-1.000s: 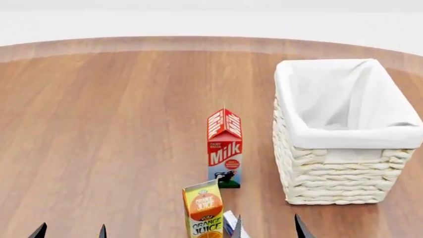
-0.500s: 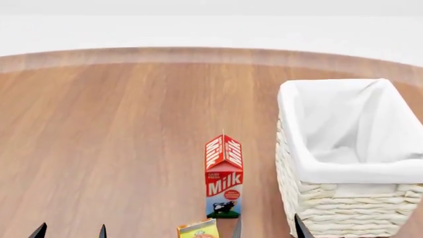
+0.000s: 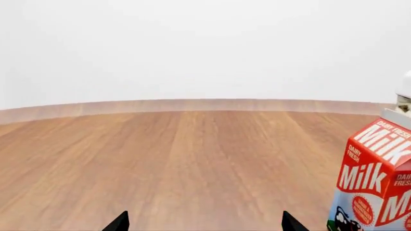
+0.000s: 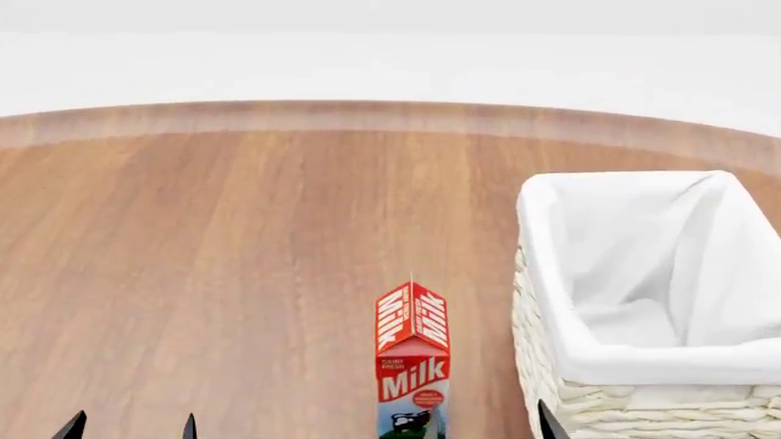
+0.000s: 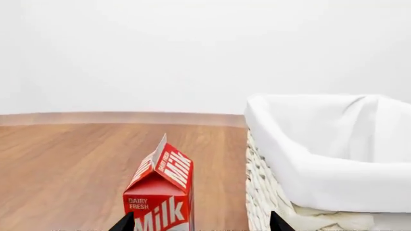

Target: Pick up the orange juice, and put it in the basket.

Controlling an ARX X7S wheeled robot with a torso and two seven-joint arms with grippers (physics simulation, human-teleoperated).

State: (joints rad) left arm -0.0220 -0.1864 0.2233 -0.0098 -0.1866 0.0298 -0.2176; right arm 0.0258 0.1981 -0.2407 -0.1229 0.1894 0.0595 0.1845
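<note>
The orange juice carton is out of view in every frame. The basket (image 4: 635, 364), cream wicker with a white cloth lining, stands at the right; it also shows in the right wrist view (image 5: 308, 175). My left gripper (image 4: 131, 428) is open and empty at the bottom left edge, over bare wood in the left wrist view (image 3: 203, 224). My right gripper (image 4: 492, 430) is open and empty, with its tips between the milk carton and the basket; in the right wrist view (image 5: 201, 224) the milk carton stands just ahead of it.
A red-and-white milk carton (image 4: 412, 366) stands upright just left of the basket, also in the left wrist view (image 3: 376, 178) and the right wrist view (image 5: 160, 192). The wooden table (image 4: 244, 256) has a curved far edge (image 4: 366, 114).
The head view has swung upward: the milk carton and basket sit lower in the frame, and the orange juice carton has slipped out past the bottom edge. Both grippers stay open.
</note>
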